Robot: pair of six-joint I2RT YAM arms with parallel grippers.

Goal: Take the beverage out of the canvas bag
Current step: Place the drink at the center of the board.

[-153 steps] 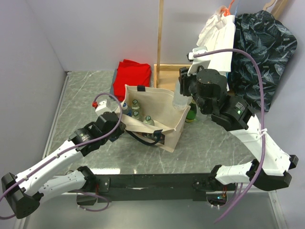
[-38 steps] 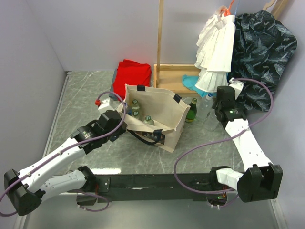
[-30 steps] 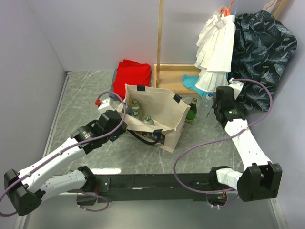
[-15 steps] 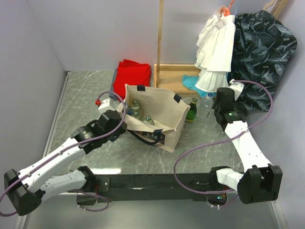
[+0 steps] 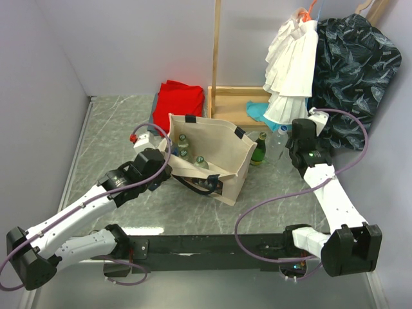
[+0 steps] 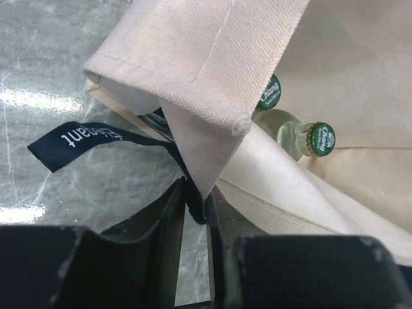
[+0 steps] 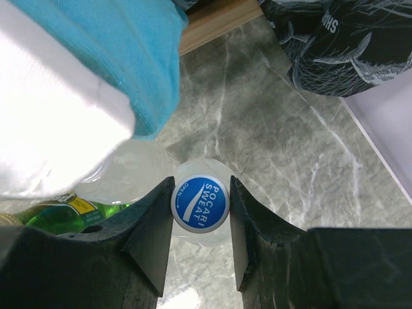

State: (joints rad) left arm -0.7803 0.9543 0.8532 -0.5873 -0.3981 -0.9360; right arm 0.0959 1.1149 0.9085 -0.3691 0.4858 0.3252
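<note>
The beige canvas bag [image 5: 215, 145] stands open mid-table with several green-capped glass bottles [image 5: 183, 140] inside. My left gripper [image 5: 166, 168] is shut on the bag's near-left rim and navy strap; the left wrist view shows the canvas fold [image 6: 212, 58] and strap [image 6: 90, 138] pinched between the jaws, with bottle caps [image 6: 320, 138] beyond. My right gripper [image 5: 291, 149] is right of the bag. In the right wrist view [image 7: 200, 212] its jaws close round the blue cap of a clear Pocari Sweat bottle [image 7: 200, 199] standing on the table.
A green bottle [image 5: 259, 149] and another clear bottle [image 5: 277, 141] stand between the bag and my right gripper. A wooden stand [image 5: 217, 58] holds white [image 5: 290, 64] and dark printed [image 5: 351, 58] garments at the back right. A red folded cloth [image 5: 179, 100] lies behind the bag.
Five seconds ago my right gripper was over the bag's right edge; it now sits low at the right with the clear bottle on the table. Over the last second almost nothing moved.
</note>
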